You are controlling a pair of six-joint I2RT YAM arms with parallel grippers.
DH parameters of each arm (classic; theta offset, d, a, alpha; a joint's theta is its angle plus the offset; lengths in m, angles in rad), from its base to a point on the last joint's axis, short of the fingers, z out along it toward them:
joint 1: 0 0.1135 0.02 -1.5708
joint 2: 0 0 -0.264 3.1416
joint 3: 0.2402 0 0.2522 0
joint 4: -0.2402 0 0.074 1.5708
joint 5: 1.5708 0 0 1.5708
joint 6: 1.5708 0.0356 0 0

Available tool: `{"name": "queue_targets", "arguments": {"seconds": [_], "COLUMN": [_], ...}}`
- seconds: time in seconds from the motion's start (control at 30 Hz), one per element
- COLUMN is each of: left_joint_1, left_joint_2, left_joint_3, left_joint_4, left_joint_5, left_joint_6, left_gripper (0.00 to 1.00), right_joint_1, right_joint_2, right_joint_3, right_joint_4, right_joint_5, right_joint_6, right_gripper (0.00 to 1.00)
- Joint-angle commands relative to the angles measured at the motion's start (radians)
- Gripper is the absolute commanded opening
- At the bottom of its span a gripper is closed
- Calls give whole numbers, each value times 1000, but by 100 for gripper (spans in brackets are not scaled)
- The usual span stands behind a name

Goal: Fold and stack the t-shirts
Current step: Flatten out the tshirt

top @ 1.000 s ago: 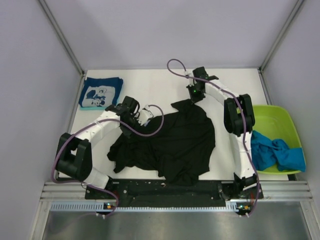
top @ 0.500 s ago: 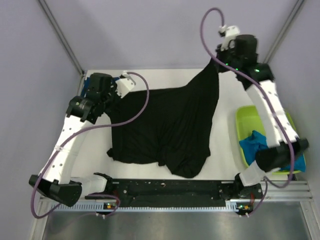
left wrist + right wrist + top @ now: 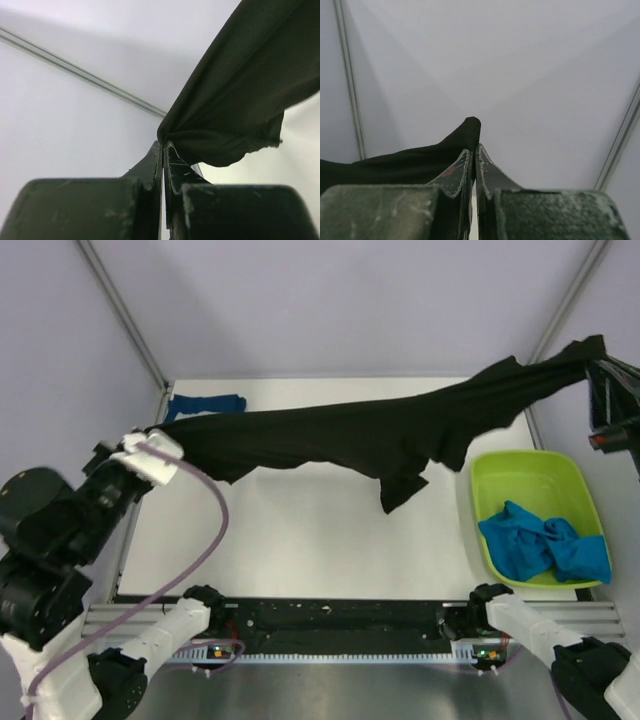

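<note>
Black t-shirt (image 3: pixel 360 435) now hangs fully clear of the table (image 3: pixel 300 540), pulled taut between raised left gripper (image 3: pixel 163 146) and right gripper (image 3: pixel 473 147), both jaws pinching its edges; half a second ago its hem lay on the table.

The black t-shirt (image 3: pixel 380 430) hangs stretched across the far tabletop (image 3: pixel 300 550), with open room nearer, bounded by the lime-green tub (image 3: pixel 540 485) at right and a folded shirt (image 3: pixel 205 403) far-left.

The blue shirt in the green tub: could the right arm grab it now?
Probably not: the right gripper is shut on the black shirt, stretched aloft to the left gripper. The blue shirt lies uncovered in its tub.
</note>
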Motion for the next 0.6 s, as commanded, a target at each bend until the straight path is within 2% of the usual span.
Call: {"name": "queue_targets", "arguments": {"seconds": [0.0, 0.13, 0.27, 0.37, 0.57], "left_joint_1": [1, 3, 1, 3, 3], "left_joint_2": [-31, -34, -17, 18, 149], "left_joint_3": [112, 187, 164, 88, -193], "left_joint_4": [-74, -91, -70, -21, 229], "left_joint_5": [48, 74, 49, 1, -90], "left_joint_6": [15, -5, -9, -16, 6], "left_gripper": [0, 0, 0, 0, 0], "right_joint_1": [-1, 0, 0, 0, -14], "right_joint_2": [-45, -42, 21, 116, 423], "right_joint_3": [72, 127, 161, 120, 25], "right_joint_4": [-5, -14, -14, -7, 96], "right_joint_5": [-15, -16, 4, 8, -1], "right_joint_6": [-17, -21, -49, -95, -184], "right_gripper": [0, 0, 0, 0, 0]}}
